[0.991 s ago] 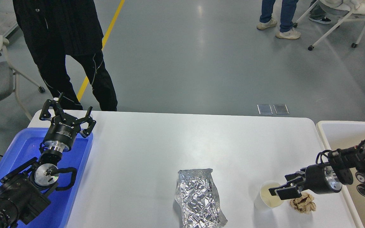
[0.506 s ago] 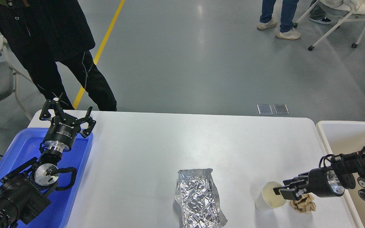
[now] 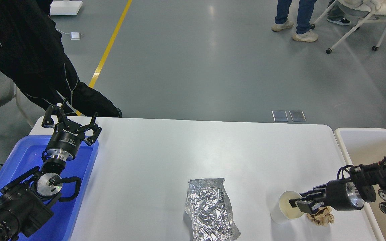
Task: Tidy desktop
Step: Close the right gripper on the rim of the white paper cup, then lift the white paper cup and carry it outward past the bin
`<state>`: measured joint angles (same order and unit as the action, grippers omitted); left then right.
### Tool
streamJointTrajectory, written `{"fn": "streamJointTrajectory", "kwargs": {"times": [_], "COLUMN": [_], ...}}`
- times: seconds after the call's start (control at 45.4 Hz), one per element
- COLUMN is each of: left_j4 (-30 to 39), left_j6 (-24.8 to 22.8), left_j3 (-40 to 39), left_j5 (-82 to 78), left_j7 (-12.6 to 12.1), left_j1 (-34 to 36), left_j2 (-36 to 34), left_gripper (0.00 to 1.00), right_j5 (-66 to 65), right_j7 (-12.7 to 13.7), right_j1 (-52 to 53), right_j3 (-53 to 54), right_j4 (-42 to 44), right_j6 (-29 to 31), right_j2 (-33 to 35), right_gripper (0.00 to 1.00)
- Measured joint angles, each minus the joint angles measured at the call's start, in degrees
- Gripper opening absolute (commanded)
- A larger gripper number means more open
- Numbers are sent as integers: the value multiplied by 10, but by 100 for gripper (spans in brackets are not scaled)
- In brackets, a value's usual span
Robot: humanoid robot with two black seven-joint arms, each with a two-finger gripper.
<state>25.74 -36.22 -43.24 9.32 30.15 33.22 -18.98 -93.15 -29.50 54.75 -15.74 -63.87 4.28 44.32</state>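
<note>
White lettering on the wide-spread left gripper [image 3: 71,117] is unreadable; right gripper [image 3: 301,203] pinches the paper cup [image 3: 285,213] rim.

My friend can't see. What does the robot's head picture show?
The right gripper reaches at the rim of a white paper cup on the white desktop, beside crumpled brown paper and a foil bag. The left gripper hovers open above a blue tray.

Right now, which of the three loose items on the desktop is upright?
The white paper cup, standing with its open mouth up at the right gripper. The silver foil bag lies flat; the crumpled brown paper ball is just a wad.
</note>
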Motion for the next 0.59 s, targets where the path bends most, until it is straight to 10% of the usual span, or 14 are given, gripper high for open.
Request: {"fn": "streamJointTrajectory", "kwargs": {"times": [0.132,0.594], "left_j4": [0,0], "left_j6": [0,0], "left_j3": [0,0], "left_j5": [0,0], "left_j7": [0,0], "left_j1": [0,0], "left_j2": [0,0], "left_gripper": [100,100], "right_j5": [0,1], "right_j7": [-3,-7], "right_j1": [0,6], "right_j3": [-1,0], "right_j4": [0,1], "right_j6": [0,-1], "right_j2": [-4,-8], "right_gripper": [0,0]}}
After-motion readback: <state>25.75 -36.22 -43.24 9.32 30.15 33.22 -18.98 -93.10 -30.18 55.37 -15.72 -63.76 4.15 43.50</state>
